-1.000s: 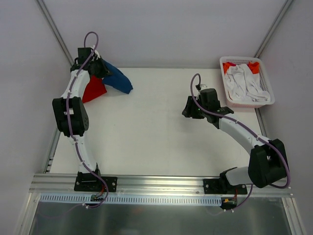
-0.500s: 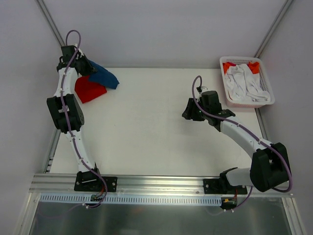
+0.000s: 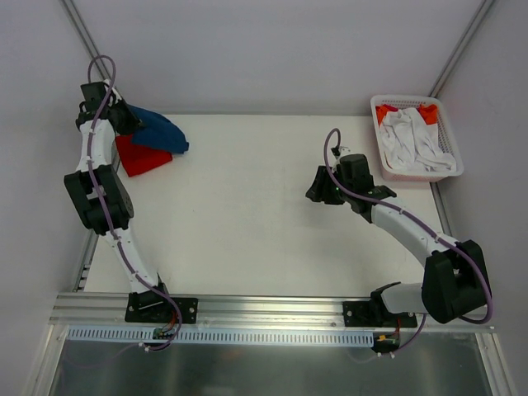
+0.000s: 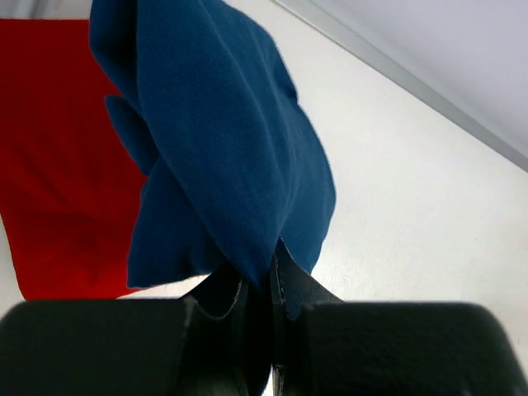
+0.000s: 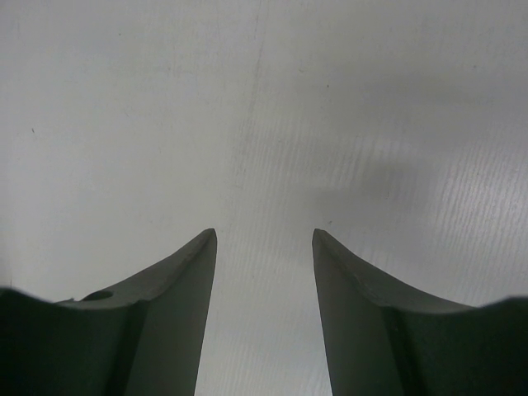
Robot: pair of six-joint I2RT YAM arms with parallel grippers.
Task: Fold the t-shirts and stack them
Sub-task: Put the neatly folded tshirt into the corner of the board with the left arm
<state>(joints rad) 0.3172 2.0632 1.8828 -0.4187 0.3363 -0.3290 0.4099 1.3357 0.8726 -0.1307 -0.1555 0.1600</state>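
The navy blue t-shirt [image 3: 158, 130] hangs bunched from my left gripper [image 3: 124, 118], which is shut on its cloth at the table's far left corner. From the left wrist the blue t-shirt [image 4: 223, 157] fills the view above the pinched jaws of the left gripper [image 4: 272, 272]. The red t-shirt [image 3: 140, 157] lies flat on the table under and beside the blue one, and shows as a red t-shirt [image 4: 58, 165] at the left of the wrist view. My right gripper [image 3: 317, 191] hovers open over bare table right of centre, and the right gripper [image 5: 264, 235] has nothing between its fingers.
A white slatted basket [image 3: 450, 157] holding white and orange-red cloth [image 3: 412, 136] stands at the far right corner. A metal rail [image 3: 272, 309] runs along the near edge by the arm bases. Pale walls enclose the table [image 3: 239, 223].
My left arm has swung left, carrying the blue t-shirt towards the far left corner over the red one. The right arm has barely moved.
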